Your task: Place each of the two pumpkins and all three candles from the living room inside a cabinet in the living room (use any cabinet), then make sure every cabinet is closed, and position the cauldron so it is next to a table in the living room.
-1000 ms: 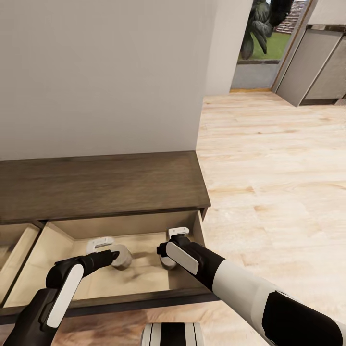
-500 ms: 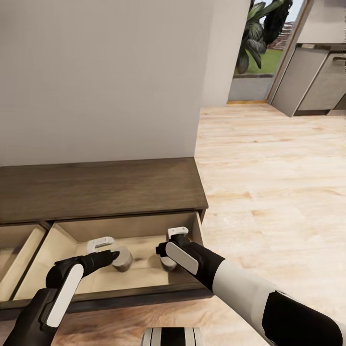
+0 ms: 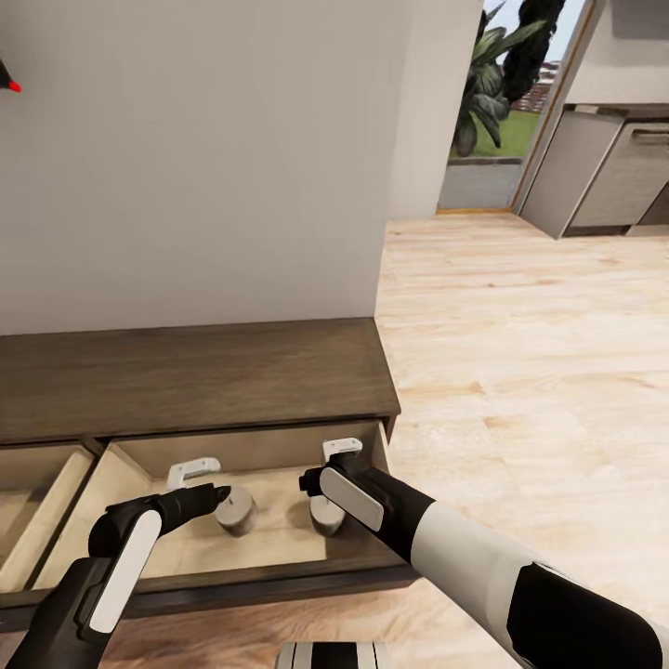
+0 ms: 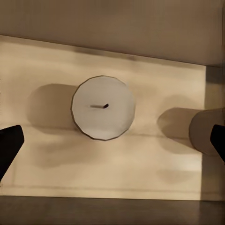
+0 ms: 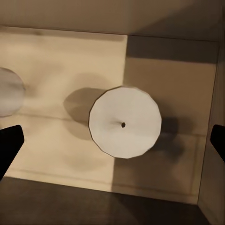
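Two candles upright on the pale floor of the open cabinet [image 3: 232,372] compartment: left candle [image 3: 235,510] under the left gripper [image 3: 190,471], right candle [image 3: 324,514] under the right gripper [image 3: 342,449], near the compartment's right wall. Same pair from the wrist views: left candle [image 4: 103,107] centred between dark fingertips [image 4: 8,145] spread wide and clear of it, right candle [image 5: 125,122] likewise free between wide-set fingertips [image 5: 9,143]. Neither gripper holding anything. Set apart, not touching each other. Judged step: candles just placed inside, release done. Next, probably: lift both arms straight up clear of the compartment without knocking the candles, then fetch the remaining things before pushing the front shut. A neighbouring compartment [image 3: 37,492] to the left also open.
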Robot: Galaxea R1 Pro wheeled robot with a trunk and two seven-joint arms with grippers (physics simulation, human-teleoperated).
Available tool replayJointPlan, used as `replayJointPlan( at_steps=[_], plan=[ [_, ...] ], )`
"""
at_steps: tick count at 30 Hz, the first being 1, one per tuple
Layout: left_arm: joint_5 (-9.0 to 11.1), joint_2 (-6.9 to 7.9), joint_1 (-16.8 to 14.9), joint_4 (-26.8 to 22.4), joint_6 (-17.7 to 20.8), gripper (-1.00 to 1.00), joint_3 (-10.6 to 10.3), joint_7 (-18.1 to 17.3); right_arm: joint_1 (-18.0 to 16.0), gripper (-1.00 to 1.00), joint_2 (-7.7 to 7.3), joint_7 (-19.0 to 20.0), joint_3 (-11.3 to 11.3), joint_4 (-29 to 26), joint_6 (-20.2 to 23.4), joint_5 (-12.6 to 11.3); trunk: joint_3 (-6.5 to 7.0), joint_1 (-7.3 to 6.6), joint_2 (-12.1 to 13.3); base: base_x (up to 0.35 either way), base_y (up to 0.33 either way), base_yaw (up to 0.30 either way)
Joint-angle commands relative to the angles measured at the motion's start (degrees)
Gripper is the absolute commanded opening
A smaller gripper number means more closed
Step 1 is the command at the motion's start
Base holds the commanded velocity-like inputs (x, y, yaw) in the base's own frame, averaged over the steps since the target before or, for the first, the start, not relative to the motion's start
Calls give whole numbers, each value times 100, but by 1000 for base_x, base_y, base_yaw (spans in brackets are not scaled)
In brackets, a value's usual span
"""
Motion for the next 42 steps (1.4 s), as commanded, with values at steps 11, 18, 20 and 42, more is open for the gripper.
replayJointPlan(
  at_steps=[11,18,20,42],
  plan=[
    [60,3,-2,-6,18,100,-4,47,-7,100,0,-28,18,-7,-13,-35,193,-243,441,0,0,0],
    [60,3,-2,-6,18,100,-4,47,-7,100,0,1,18,-14,-14,-34,319,-397,721,-13,0,0],
    [60,3,-2,-6,18,100,-4,47,-7,100,0,2,18,-14,-17,-34,355,-441,802,-153,0,0],
    [60,3,-2,-6,18,100,-4,47,-7,100,0,48,18,-17,-87,-34,760,-924,1684,-31,0,0]
  ],
)
